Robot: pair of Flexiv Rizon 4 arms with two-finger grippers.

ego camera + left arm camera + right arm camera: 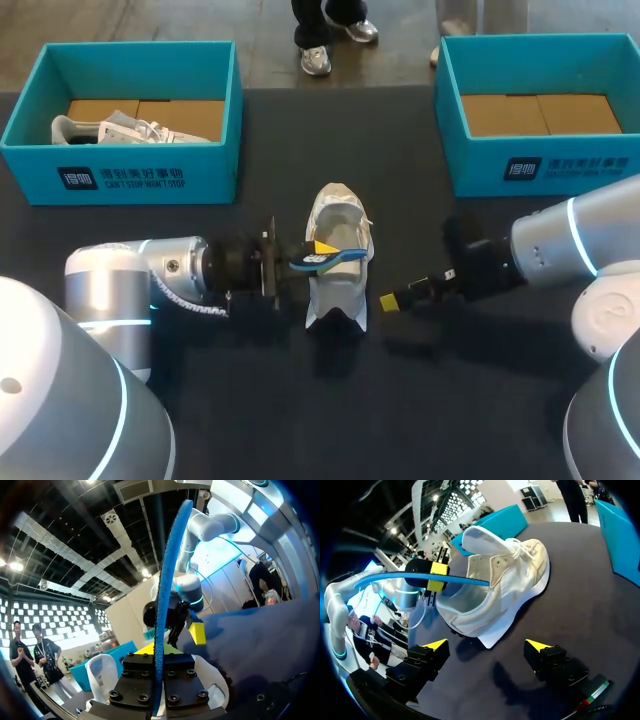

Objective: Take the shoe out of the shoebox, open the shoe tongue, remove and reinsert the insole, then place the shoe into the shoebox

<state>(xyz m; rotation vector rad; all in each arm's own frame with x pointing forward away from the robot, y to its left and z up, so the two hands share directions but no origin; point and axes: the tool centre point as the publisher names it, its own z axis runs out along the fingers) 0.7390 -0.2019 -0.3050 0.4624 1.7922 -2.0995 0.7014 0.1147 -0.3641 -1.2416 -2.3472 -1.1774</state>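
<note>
A white shoe (335,290) (505,580) lies on the dark table between both arms, also seen ahead of the right gripper. My left gripper (318,247) is shut on a thin blue insole (338,258), held over the shoe's opening. In the left wrist view the insole (167,605) stands edge-on between the yellow tips of that gripper (157,650). From the right wrist, the insole (465,581) runs from the left gripper (436,576) to the shoe's mouth. My right gripper (390,300) sits open just right of the shoe, its fingers (437,644) wide apart and empty.
A teal shoebox (130,175) at the back left holds another white shoe (130,130). A second teal shoebox (540,165) stands at the back right with only cardboard showing inside. Dark tabletop spreads in front of the shoe.
</note>
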